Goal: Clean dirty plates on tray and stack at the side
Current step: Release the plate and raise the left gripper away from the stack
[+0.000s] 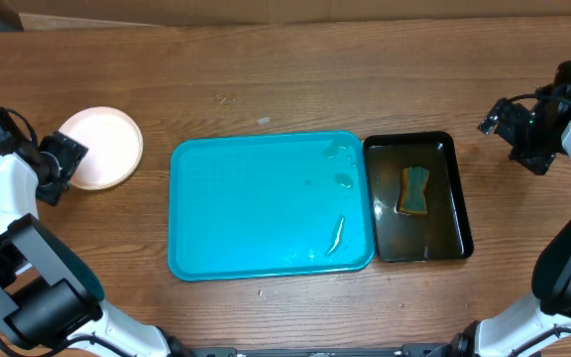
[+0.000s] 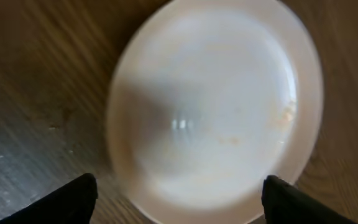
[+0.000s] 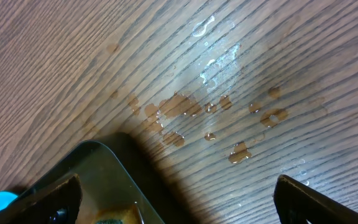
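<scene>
The plates (image 1: 100,147) lie to the left of the tray, with a white one on top; what lies under it is hard to tell. The top plate fills the left wrist view (image 2: 216,99) and has faint orange specks near its right rim. My left gripper (image 1: 64,166) (image 2: 179,202) is open and empty, above the left part of the plates. The turquoise tray (image 1: 246,198) sits mid-table and holds only water drops. My right gripper (image 1: 516,127) (image 3: 179,205) is open and empty, right of the black tub.
A black tub (image 1: 409,139) with brownish water and a sponge (image 1: 414,190) stands against the tray's right side; its corner shows in the right wrist view (image 3: 101,165). Brown water drops (image 3: 179,106) lie on the wooden table near it.
</scene>
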{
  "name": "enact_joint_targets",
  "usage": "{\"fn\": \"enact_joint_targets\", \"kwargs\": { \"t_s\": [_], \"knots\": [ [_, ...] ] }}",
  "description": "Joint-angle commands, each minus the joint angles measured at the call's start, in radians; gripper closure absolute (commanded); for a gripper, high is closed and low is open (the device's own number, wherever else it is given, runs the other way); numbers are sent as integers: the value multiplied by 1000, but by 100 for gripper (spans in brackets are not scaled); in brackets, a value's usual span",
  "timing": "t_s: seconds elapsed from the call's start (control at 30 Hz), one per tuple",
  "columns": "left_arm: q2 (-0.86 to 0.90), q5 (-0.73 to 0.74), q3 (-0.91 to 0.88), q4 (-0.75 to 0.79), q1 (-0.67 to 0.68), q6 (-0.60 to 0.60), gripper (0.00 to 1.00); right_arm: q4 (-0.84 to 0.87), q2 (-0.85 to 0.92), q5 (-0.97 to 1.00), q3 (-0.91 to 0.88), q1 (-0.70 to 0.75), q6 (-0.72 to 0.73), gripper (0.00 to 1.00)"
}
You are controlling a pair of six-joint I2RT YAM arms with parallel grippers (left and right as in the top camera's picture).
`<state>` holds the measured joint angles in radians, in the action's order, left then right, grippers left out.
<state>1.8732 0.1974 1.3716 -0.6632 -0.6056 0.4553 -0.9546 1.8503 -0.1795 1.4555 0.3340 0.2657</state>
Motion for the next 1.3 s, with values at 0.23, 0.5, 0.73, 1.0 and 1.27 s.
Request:
{"fn": "enact_joint_targets", "kwargs": {
  "t_s": [0.23, 0.5, 0.73, 1.0, 1.27],
  "knots": [
    [-5, 460, 63, -10, 86, -137, 12, 4, -8, -5, 8, 2, 3, 0],
    [-4, 449, 63, -67, 249, -138, 0, 4, -8, -5, 8, 2, 3, 0],
    [-3, 446, 63, -65, 339, -138, 0, 4, -8, -5, 8, 2, 3, 0],
    [-3, 445, 63, -65, 362, -138, 0, 4, -8, -5, 8, 2, 3, 0],
    [-3, 445, 63, -65, 362, -138, 0, 4, -8, -5, 8, 2, 3, 0]
  ]
}}
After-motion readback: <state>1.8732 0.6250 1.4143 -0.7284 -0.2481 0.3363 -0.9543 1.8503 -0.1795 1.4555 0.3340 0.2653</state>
